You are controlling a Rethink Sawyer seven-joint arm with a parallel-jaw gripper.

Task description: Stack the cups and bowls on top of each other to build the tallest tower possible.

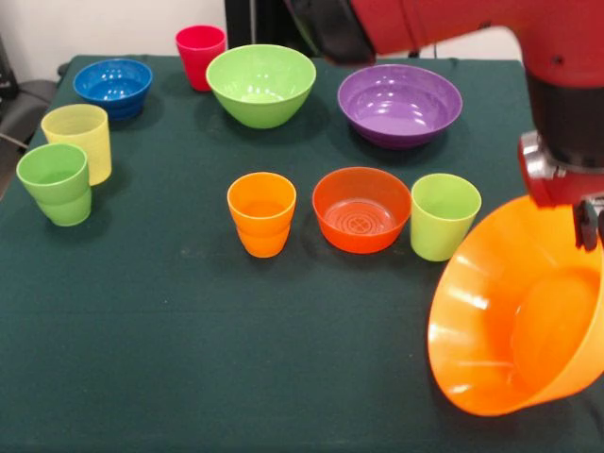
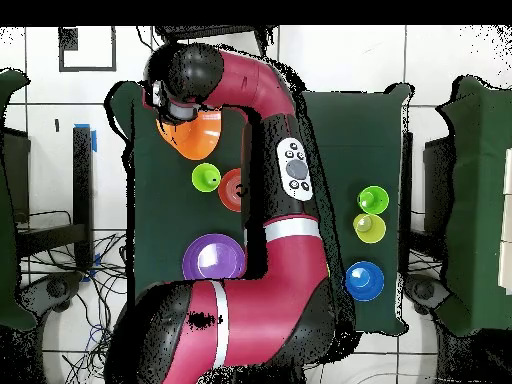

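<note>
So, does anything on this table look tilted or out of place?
Yes: the large orange bowl hangs tipped on its side off the table, its opening facing sideways, held at its rim under the gripper. The other bowls and cups stand upright on the green cloth.

Tilted bowl point(image 1: 514, 321) right of cup point(image 1: 444, 215), two bowls point(image 1: 399, 104) behind

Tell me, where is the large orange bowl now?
In the front view, the large orange bowl hangs tilted at the lower right, held by the gripper, just beside the lime green cup.
</note>
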